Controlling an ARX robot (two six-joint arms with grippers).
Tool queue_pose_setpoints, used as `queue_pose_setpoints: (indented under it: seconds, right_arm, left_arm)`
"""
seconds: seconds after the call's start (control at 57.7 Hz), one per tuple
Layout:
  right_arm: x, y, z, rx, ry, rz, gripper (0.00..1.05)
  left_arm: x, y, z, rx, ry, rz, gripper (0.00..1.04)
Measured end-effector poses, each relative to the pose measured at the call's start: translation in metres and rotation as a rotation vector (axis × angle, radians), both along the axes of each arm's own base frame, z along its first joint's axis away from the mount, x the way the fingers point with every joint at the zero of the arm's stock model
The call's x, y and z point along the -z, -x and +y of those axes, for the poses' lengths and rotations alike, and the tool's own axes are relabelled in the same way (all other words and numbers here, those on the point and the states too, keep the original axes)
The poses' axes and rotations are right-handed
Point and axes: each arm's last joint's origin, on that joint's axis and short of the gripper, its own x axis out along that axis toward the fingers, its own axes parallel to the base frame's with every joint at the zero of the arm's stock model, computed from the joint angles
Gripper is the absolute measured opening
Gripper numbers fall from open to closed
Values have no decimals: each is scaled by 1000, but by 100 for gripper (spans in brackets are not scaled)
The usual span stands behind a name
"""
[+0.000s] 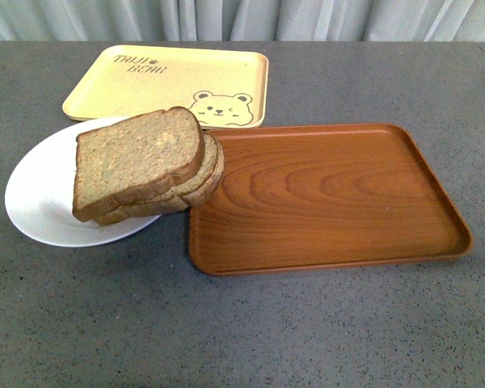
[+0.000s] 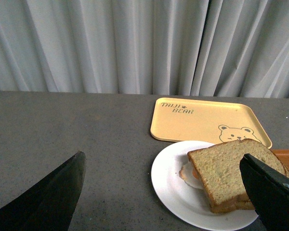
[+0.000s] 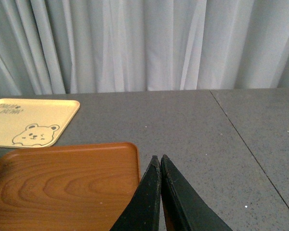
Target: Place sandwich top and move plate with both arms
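Observation:
The sandwich top [image 1: 137, 158], a squarish brown wholemeal slice, lies on the stack of bread on the round white plate [image 1: 40, 198] at the left. The stack overhangs the plate's right rim toward the wooden tray. In the left wrist view the top slice [image 2: 231, 168] covers the stack on the plate [image 2: 168, 187], with a pale filling showing at its edge. My left gripper [image 2: 161, 185] is open and empty, its fingers wide apart above the plate. My right gripper [image 3: 160, 158] is shut and empty over the wooden tray's corner. Neither arm shows in the front view.
A brown wood-grain tray [image 1: 331, 194] lies right of the plate, touching or nearly touching it; it also shows in the right wrist view [image 3: 62, 183]. A yellow bear tray [image 1: 170, 81] lies behind them. Grey curtains hang beyond the grey table's far edge.

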Motion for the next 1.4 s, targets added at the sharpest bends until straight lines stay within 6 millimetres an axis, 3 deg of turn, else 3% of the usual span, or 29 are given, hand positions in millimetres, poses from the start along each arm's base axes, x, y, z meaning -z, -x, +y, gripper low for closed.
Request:
queue_pose_setpoints:
  seconds: [1.005,1.109,1.213,1.403]
  right_arm:
    - [3,24,0,-2,0,4,2]
    - [3,24,0,-1,2,4,18]
    - [3,24,0,-2,2,4,36]
    - [3,24,0,-2,2,3,67]
  left_arm:
    - [0,0,0,0,0,0,96]
    - [1,0,0,27,19,32,96]
    - [-5,-11,-4,221,312,357,96]
    - [-18,-74,1,206,617,458,96]
